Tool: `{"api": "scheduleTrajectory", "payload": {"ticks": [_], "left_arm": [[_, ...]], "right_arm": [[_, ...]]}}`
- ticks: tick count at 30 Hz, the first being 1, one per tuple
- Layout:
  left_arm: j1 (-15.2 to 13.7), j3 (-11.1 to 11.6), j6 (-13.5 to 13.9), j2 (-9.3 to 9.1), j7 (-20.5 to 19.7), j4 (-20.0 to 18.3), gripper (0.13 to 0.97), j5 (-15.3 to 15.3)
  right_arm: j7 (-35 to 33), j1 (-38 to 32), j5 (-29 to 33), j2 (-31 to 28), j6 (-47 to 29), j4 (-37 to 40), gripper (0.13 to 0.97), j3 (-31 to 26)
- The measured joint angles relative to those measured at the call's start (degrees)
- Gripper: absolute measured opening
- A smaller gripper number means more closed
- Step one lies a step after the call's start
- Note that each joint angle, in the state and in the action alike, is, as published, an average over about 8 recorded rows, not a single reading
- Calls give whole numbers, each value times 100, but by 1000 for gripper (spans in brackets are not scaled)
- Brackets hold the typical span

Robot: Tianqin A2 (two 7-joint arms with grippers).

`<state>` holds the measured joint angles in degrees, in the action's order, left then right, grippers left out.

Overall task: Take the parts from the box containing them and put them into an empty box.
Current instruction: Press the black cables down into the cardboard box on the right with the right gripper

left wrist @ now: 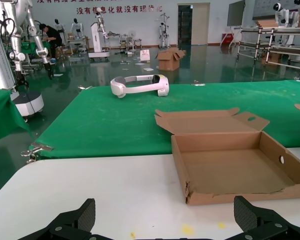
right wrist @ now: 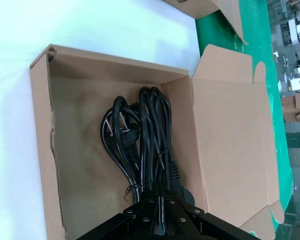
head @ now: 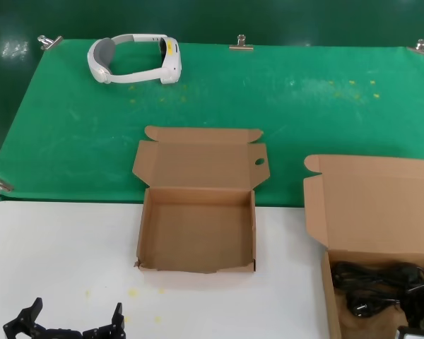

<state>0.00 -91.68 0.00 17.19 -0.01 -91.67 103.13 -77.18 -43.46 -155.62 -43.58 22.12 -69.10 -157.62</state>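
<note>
At near left, your left end effector (head: 74,321) idles low over the counter (head: 56,247), fingers spread and empty. At centre sits the empty box (head: 196,227), holed lid raised. At near right, the parts (right wrist: 147,140) lie bundled in the box containing them (head: 371,212). The first pick looks in hand: your right end effector (right wrist: 160,212) sits over the cables; its fingers are nearly shut and closing. Next: grip, lift, carry left.

— Head view: looks forward and down from above, over the white table (head: 56,247) and green mat (head: 268,99).
— Left wrist?
— Sits low near the tabletop, faces the holed-lid box (left wrist: 230,160), shared with the head view (head: 198,226).
— Right wrist?
— Hangs close above the cable box (right wrist: 210,130).
</note>
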Motion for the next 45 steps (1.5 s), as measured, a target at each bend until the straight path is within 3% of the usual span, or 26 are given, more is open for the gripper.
{"api": "scheduleTrajectory", "payload": {"ticks": [13, 26, 35, 45], "left_arm": [[0, 0, 0, 0, 0, 0, 966, 0], [0, 0, 0, 0, 0, 0, 966, 0], [0, 0, 0, 0, -2, 0, 966, -1], [0, 0, 0, 0, -2, 0, 966, -1]], "right_arm": [[-81, 55, -86, -173, 138, -307, 151, 13], [-576, -160, -202, 7, -351, 266, 185, -9], [-692, -300, -210, 152, -455, 468, 286, -11], [-618, -111, -211, -277, -45, -307, 479, -12]]}}
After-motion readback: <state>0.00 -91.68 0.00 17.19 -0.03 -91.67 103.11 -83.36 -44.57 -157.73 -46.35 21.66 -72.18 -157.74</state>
